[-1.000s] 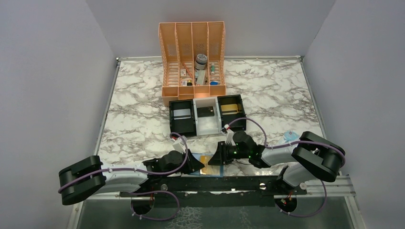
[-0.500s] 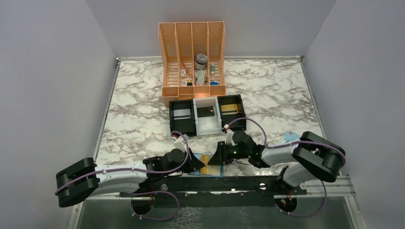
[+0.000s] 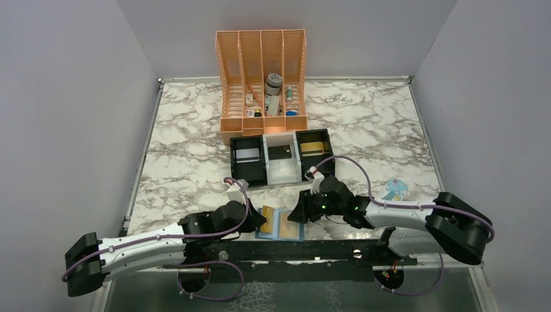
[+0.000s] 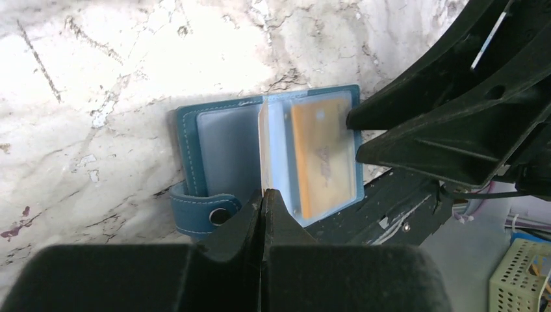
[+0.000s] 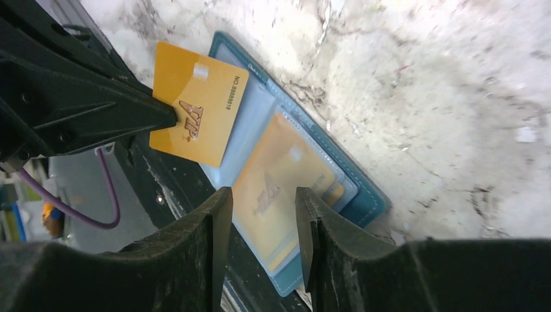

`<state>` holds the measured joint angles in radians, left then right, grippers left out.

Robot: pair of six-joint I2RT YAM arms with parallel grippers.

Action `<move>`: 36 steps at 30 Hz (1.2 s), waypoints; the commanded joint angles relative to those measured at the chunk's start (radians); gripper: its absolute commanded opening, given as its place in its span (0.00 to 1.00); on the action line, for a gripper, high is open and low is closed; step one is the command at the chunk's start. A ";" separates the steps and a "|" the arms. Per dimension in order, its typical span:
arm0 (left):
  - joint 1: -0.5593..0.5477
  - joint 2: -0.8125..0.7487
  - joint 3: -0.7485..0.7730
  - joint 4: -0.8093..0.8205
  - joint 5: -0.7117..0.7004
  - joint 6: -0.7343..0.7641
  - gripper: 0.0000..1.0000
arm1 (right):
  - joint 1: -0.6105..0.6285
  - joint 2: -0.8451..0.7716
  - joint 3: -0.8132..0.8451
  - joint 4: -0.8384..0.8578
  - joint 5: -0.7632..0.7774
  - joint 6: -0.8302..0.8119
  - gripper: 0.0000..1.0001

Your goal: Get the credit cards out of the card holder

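Having drawn a credit card (image 5: 198, 120) from card holder (image 5: 370, 195), left gripper (image 4: 263, 203) pinches it; right gripper (image 5: 263, 218) half-open.

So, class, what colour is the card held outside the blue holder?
The credit card is gold-tan, clearest in the right wrist view.

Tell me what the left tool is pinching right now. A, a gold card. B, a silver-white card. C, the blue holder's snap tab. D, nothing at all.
A: the right wrist view shows the left tool closed on the edge of a gold card, held outside the pockets of the open card holder, where a second gold card sits in a sleeve.
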<state>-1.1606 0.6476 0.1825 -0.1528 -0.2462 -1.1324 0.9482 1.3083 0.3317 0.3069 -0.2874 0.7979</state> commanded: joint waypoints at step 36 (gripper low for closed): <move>0.174 0.097 -0.111 0.797 0.363 -0.010 0.00 | -0.348 -0.278 -0.253 0.543 -0.411 0.225 0.71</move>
<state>-0.9894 0.7635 0.1001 0.5350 0.0746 -1.1145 0.6022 0.9813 0.0650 0.7589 -0.6373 0.9646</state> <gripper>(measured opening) 0.011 0.710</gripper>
